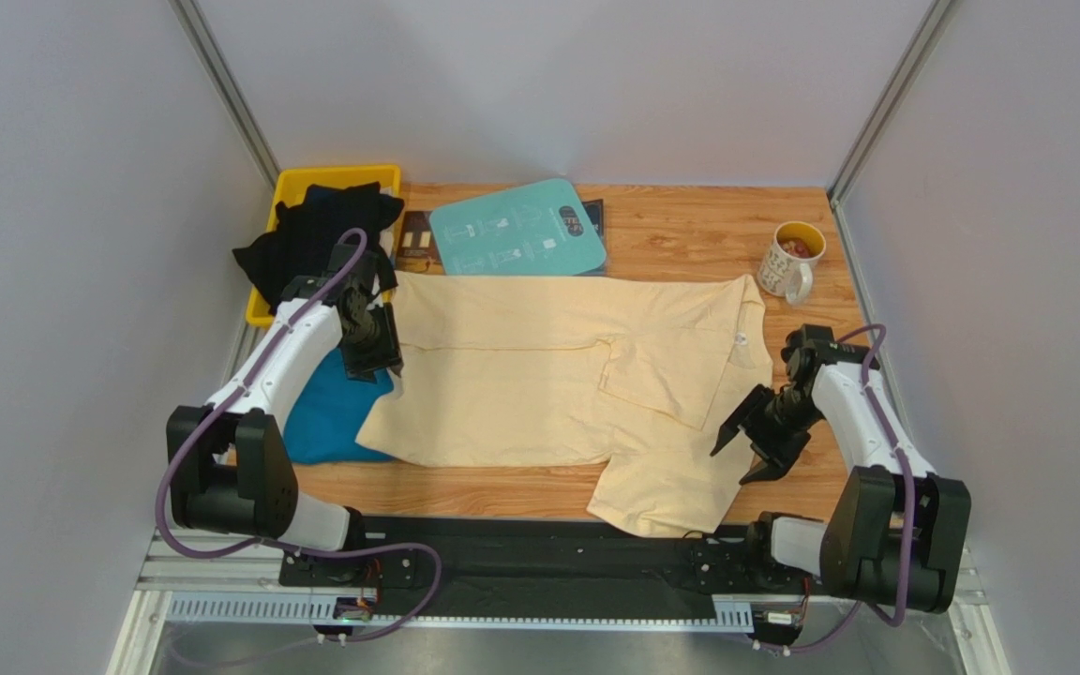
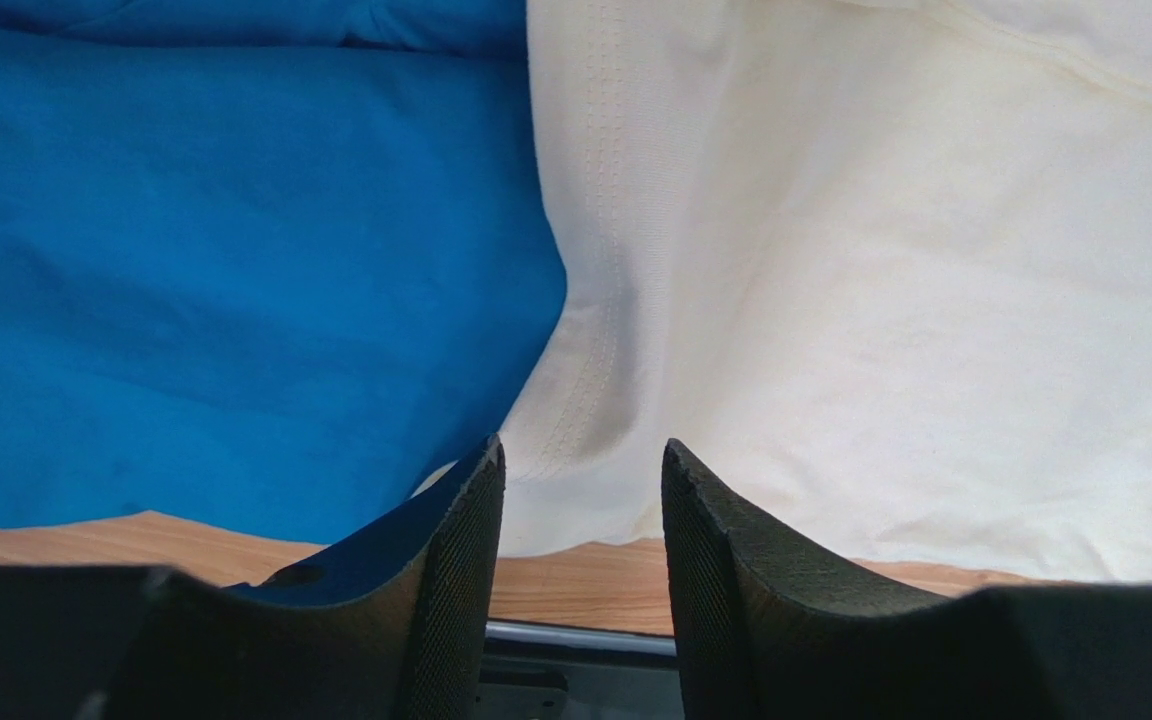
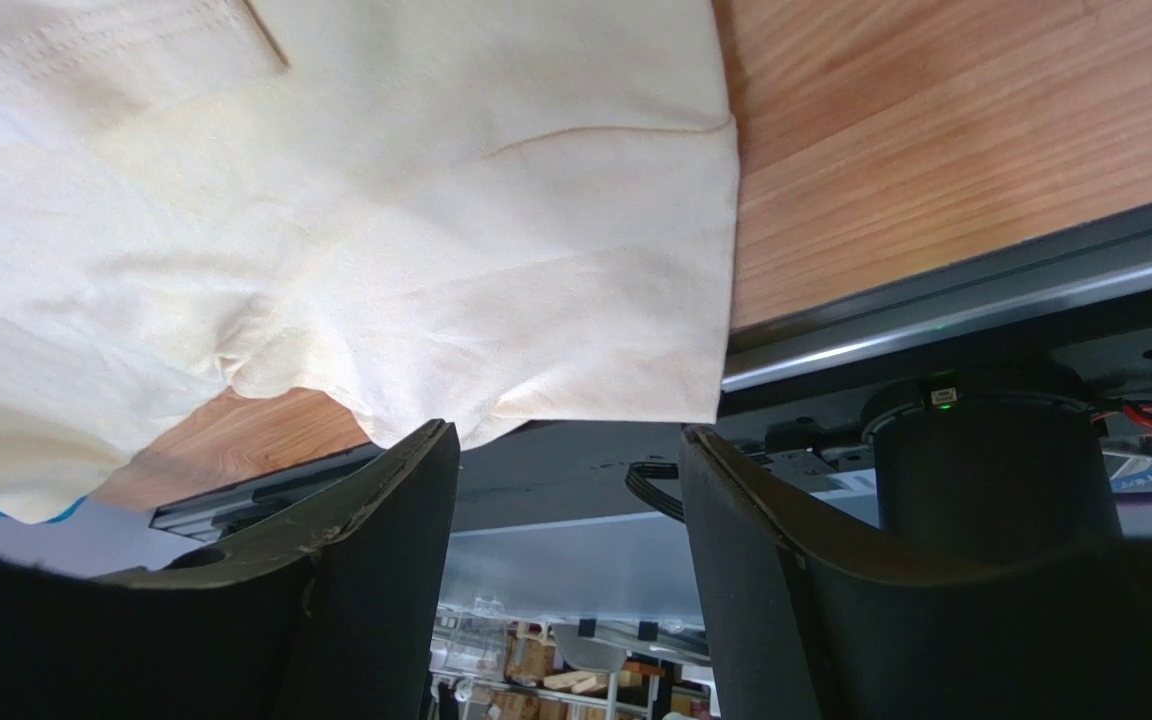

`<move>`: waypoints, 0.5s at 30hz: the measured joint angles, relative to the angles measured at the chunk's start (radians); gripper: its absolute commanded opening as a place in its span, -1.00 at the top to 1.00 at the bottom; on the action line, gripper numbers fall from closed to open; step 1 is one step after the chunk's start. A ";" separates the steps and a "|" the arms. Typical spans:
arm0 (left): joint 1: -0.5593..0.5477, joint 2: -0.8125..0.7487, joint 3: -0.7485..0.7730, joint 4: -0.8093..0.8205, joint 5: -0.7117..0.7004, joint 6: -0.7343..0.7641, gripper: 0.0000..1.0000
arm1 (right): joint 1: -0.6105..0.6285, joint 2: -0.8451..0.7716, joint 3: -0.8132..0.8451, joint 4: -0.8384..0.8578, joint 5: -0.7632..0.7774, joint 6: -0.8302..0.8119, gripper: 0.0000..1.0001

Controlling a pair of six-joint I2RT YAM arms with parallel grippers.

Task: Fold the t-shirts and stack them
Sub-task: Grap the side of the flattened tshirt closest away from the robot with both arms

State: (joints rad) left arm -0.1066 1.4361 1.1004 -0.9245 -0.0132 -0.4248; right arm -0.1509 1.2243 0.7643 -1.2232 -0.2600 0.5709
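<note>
A pale cream-yellow t-shirt [image 1: 532,373] lies spread across the middle of the table, its lower right part hanging over the front edge. Its left edge overlaps a teal-blue t-shirt [image 1: 323,415]. Black t-shirts [image 1: 309,232] are heaped in a yellow bin. My left gripper [image 1: 367,355] is open over the seam where cream [image 2: 913,300] meets blue [image 2: 207,270], with nothing between its fingers [image 2: 455,555]. Over the cream shirt's lower right part, my right gripper [image 1: 753,447] is also open and empty.
A rigid teal board [image 1: 518,232] with white print lies at the back, over a dark sheet. A mug [image 1: 792,260] stands at the back right. The yellow bin [image 1: 342,177] sits at the back left. Grey walls close in both sides.
</note>
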 measured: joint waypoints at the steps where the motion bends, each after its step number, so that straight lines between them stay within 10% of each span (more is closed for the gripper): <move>1: 0.000 0.000 0.000 -0.006 -0.007 0.000 0.00 | 0.000 0.009 0.009 0.006 0.004 0.000 -0.22; 15: 0.011 0.010 -0.079 -0.039 -0.010 0.006 0.03 | 0.000 0.167 0.127 0.053 0.051 -0.036 -0.22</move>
State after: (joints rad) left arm -0.0956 1.4460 1.0210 -0.9634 -0.0231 -0.4183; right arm -0.1509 1.3918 0.8909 -1.1702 -0.2089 0.5350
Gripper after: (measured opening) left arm 0.487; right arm 0.616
